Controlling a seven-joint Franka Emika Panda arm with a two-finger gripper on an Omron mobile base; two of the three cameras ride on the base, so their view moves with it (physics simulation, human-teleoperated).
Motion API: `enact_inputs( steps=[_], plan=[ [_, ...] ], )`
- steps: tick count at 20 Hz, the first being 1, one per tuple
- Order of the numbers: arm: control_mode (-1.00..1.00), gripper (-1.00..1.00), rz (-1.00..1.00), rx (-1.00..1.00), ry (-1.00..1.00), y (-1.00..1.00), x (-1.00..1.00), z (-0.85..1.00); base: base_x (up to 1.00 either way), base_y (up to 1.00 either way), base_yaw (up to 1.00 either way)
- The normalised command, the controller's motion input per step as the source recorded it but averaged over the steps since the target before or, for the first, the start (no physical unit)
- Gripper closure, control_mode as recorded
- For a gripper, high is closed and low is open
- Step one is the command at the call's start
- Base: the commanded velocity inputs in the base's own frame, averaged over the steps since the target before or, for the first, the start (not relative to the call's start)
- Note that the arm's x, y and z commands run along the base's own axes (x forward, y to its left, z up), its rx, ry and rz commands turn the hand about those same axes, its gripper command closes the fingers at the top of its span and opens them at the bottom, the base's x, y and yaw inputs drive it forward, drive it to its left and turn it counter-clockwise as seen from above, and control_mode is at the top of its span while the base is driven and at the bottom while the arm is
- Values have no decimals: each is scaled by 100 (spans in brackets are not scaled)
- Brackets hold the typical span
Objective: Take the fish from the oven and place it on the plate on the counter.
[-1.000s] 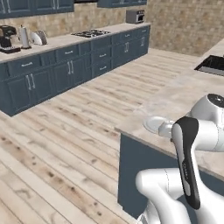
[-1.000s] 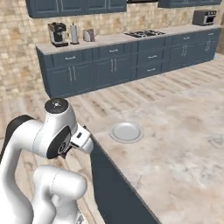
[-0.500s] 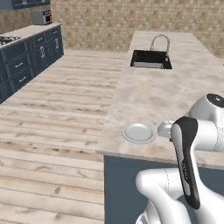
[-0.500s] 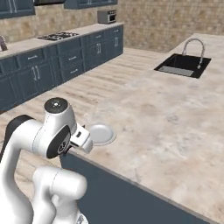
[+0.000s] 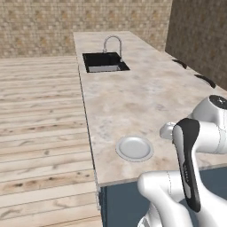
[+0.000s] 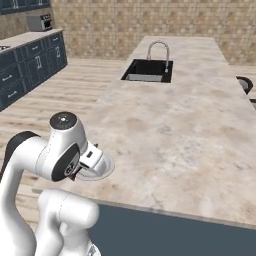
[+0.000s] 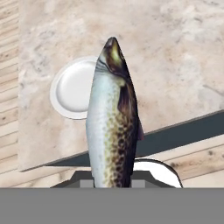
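From the left base view I see the tabletop (image 5: 133,97) running away from me in beige marbled stone; the plate (image 5: 134,148) lies bare near its front edge, at about seven o'clock from the slab's middle; the black sink (image 5: 105,62) with its curved faucet (image 5: 112,43) sits far back at twelve o'clock; the white arm folds up at four o'clock, just beside the plate.

From the right base view the same tabletop (image 6: 180,130) spreads ahead; the plate (image 6: 102,166) peeks out at the near left edge, partly covered by the arm's wrist; the sink (image 6: 147,70) and faucet (image 6: 158,50) stand at twelve o'clock; blue-grey cabinets (image 6: 20,70) line the far wall at ten o'clock.

From the hand view the fish (image 7: 113,120) stands up from six o'clock with its head toward twelve, held in the clenched pincer (image 7: 111,177), whose tips show on either side of its body; the plate (image 7: 72,87) lies on the tabletop (image 7: 175,57) behind it, at ten o'clock from the fish's middle, its right side covered by the fish; the fish hangs above the tabletop's front edge, not resting on the plate.
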Motion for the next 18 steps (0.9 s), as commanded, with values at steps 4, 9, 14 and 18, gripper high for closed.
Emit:
enact_inputs(
  steps=[4,9,14,18],
  plan=[
    [100,100,0,0,0,0,0,0,16,-4,-6],
    [100,100,0,0,0,0,0,0,0,-6,1],
    [100,100,0,0,0,0,0,0,0,0,0],
    [100,100,0,0,0,0,0,0,0,0,0]
  ],
)
